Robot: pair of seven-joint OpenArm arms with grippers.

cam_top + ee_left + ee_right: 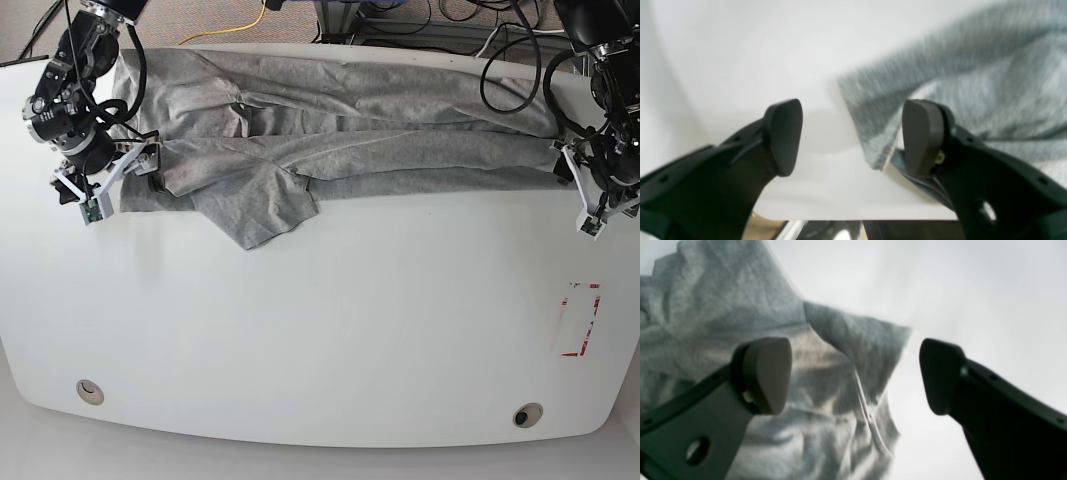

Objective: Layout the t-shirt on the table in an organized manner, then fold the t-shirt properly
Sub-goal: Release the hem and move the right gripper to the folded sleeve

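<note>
T-shirt (340,135) lying across far half of table (330,330), long axis running left to right in base view, stretched between the two arms. Fabric light heather-grey, rumpled and doubled along its length, one sleeve (262,212) flopped toward near edge. No lettering visible. Left claw (852,136) spread wide over a cloth corner at table edge, gripping nothing. Right claw (855,375) likewise spread, hovering above creased cloth, gripping nothing.
</note>
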